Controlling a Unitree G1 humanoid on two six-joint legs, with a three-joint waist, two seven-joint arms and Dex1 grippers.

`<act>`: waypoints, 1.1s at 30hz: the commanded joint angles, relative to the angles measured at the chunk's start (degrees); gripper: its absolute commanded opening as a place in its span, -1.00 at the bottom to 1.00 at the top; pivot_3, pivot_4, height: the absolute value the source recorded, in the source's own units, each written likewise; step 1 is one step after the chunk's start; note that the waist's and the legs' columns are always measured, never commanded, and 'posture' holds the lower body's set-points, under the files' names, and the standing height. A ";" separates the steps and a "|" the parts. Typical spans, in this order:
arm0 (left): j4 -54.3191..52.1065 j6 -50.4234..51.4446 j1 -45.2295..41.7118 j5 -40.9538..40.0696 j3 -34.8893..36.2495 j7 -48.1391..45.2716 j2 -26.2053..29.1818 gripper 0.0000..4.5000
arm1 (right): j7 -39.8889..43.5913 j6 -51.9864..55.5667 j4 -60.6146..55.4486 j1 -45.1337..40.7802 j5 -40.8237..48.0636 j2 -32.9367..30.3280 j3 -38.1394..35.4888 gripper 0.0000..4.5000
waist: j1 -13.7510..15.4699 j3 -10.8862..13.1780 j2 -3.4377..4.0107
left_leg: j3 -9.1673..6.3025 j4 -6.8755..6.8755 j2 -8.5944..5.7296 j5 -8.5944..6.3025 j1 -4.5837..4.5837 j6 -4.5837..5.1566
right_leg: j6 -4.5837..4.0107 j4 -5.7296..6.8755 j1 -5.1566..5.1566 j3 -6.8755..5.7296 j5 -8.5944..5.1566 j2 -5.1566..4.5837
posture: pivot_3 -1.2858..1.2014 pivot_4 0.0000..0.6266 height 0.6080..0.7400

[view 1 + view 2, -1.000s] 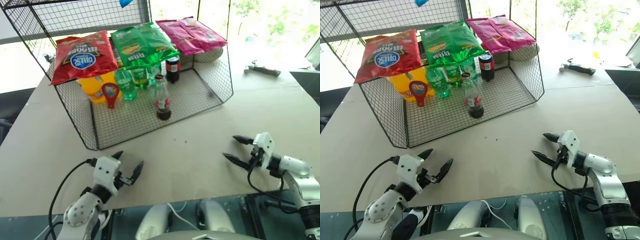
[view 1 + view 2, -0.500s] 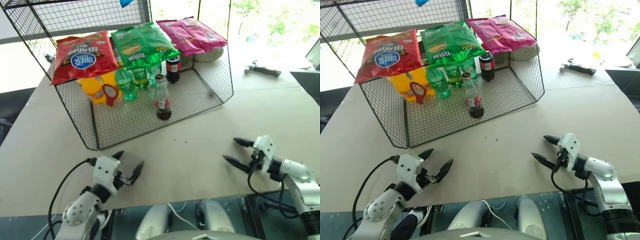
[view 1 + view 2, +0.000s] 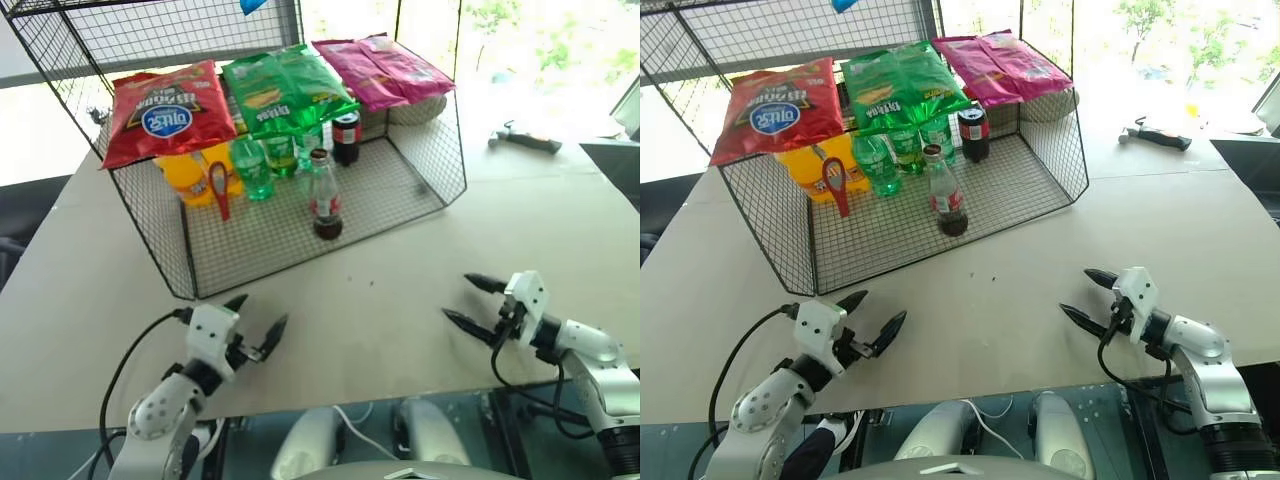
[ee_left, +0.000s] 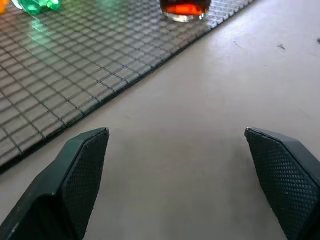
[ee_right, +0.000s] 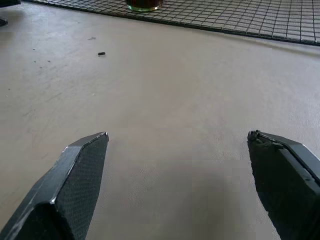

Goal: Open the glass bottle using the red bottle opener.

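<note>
Standing upright on the mesh floor of a wire cage (image 3: pixel 430 180) near its open front: the glass bottle (image 3: pixel 322 196), red label facing out, dark liquid at its base. Hanging free at the cage's open front, left of the glass bottle and apart from it: the red bottle opener (image 3: pixel 219 188), ring head up, in front of an orange bottle (image 3: pixel 185 172). Crowding just behind the glass bottle: green plastic bottles (image 3: pixel 252 165) and a squat dark bottle (image 3: pixel 346 136) with a red band. Lying across the cage top, above the glass bottle: a red snack bag (image 3: pixel 165 110), a green snack bag (image 3: pixel 284 86) and a pink snack bag (image 3: pixel 385 68). Resting on the bench (image 3: pixel 350 290) far to the right of the cage: a dark hand tool (image 3: pixel 524 138).

Hovering over bare bench in front of the cage, left of the glass bottle: left gripper (image 3: pixel 258 322), jaws spread wide and holding nothing. Hovering further right, well apart from the glass bottle: right gripper (image 3: pixel 467 300), jaws likewise wide and empty.

Showing in the left wrist view: the cage's front mesh edge and the glass bottle's dark base. Showing in the right wrist view: the same base, plus small dark specks (image 5: pixel 101 53) on the bench.
</note>
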 commanded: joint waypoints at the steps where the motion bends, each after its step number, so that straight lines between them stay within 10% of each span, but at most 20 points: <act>1: -1.49 -0.40 -1.13 -0.59 0.83 1.11 -0.67 1.00 | -0.27 1.59 -5.03 -0.50 1.65 0.21 -0.10 0.98 | -0.01 0.00 0.00 | 0.00 0.00 0.00 0.00 0.00 0.00 | -0.03 0.00 -0.01 0.00 0.03 0.00 | 0.03 -0.52 0.92; 20: 2.70 -2.48 -25.37 8.77 8.18 23.03 -6.51 1.00 | -10.24 23.58 -29.71 -15.09 16.93 7.40 4.66 0.98 | 0.04 0.04 -0.15 | -0.20 0.04 -0.07 0.18 -0.11 -0.36 | -0.08 0.03 -0.10 -0.18 0.09 0.02 | 0.03 -0.52 0.92; 33: 16.46 -5.46 -37.21 7.69 6.18 17.40 -2.97 1.00 | -11.41 23.12 -30.32 -15.32 16.41 7.93 4.56 0.98 | -0.01 -0.06 -0.33 | -0.21 0.11 -0.16 0.23 -0.91 -0.42 | -0.10 0.18 -0.96 -0.17 0.12 -0.01 | 0.03 -0.52 0.92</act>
